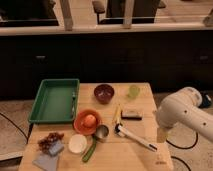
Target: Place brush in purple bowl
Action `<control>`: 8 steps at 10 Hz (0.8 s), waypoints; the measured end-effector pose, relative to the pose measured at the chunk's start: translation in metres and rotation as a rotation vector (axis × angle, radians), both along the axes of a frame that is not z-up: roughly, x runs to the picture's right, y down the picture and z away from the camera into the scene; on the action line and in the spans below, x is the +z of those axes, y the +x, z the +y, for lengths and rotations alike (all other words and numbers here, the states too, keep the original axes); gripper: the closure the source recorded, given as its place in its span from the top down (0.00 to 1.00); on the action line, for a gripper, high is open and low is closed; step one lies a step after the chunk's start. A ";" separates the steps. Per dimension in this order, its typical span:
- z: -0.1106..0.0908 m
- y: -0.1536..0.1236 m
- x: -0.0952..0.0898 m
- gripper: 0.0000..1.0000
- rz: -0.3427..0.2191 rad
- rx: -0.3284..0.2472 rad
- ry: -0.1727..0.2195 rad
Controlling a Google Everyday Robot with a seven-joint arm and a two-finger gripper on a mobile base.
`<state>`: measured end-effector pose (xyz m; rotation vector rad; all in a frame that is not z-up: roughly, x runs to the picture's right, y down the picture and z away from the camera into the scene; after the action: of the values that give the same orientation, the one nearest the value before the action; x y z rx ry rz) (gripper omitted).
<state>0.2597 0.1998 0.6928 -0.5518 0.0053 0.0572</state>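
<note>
The brush lies on the wooden table, front right of middle. Its dark head points left and its long white handle runs toward the front right corner. The purple bowl stands at the back middle of the table and holds nothing that I can see. My gripper hangs from the white arm at the table's right edge. It is just right of the brush handle's end and above the table surface.
A green tray is at the back left. An orange dish with an orange ball, a metal cup, a white bowl and a green cucumber-like item stand left of the brush. A yellow stick, a black-and-tan block and a green cup lie behind it.
</note>
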 end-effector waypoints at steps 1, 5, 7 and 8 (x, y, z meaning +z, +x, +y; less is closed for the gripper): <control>0.003 -0.001 0.001 0.80 -0.003 0.000 -0.001; 0.022 -0.008 0.008 0.80 -0.019 -0.006 -0.010; 0.037 -0.012 0.017 0.80 -0.030 -0.012 -0.018; 0.041 -0.014 0.019 0.80 -0.033 -0.015 -0.020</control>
<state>0.2460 0.2411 0.7118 -0.5722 -0.0223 0.0339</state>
